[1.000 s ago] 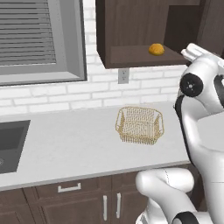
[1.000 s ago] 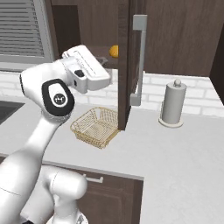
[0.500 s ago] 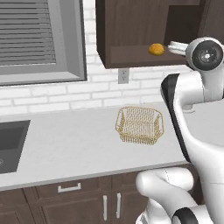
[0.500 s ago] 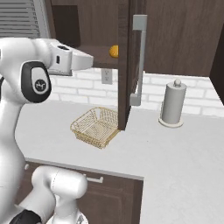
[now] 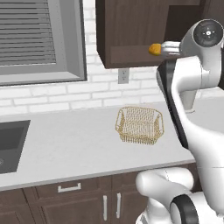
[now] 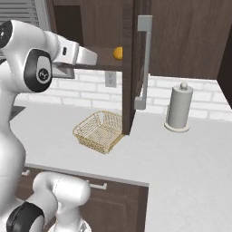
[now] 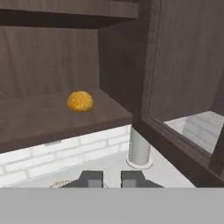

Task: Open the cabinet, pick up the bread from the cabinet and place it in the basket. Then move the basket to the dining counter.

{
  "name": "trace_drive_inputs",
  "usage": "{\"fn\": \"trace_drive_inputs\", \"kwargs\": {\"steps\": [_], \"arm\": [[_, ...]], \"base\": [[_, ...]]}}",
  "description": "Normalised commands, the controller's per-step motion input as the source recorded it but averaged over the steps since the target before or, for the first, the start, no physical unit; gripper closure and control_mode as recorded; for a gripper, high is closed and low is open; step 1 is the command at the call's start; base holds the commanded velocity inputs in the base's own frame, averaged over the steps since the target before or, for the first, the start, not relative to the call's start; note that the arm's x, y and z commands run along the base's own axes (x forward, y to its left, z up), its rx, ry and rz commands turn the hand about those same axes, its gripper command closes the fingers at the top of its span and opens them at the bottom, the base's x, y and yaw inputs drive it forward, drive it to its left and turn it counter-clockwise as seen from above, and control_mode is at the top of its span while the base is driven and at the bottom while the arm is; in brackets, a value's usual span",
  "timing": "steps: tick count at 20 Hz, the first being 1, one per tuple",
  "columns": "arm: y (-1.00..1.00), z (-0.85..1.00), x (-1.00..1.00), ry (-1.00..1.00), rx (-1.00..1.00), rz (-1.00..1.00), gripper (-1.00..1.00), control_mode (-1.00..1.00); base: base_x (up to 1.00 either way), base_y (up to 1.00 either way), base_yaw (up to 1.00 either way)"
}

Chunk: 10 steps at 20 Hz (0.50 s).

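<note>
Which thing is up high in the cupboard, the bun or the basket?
The orange bread sits on the cabinet shelf. The basket is down on the worktop.

I read the cabinet point(image 7: 52, 65) as matt dark wood, its handle point(image 6: 144, 59) brushed metal; the bread point(image 7: 80, 101) looks finely pitted, perhaps glossy; the basket point(image 5: 139, 125) is golden wire mesh.
</note>
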Motion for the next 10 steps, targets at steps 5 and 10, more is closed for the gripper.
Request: {"fn": "trace_drive_inputs", "kwargs": {"steps": [5, 10], "arm": [[0.00, -0.01, 0.52, 0.13, 0.01, 0.13, -1.00, -1.00], [0.00, -0.02, 0.39, 0.00, 0.00, 0.14, -1.00, -1.00]], "base": [[0.00, 0.00, 0.00], [0.00, 0.00, 0.00]]}}
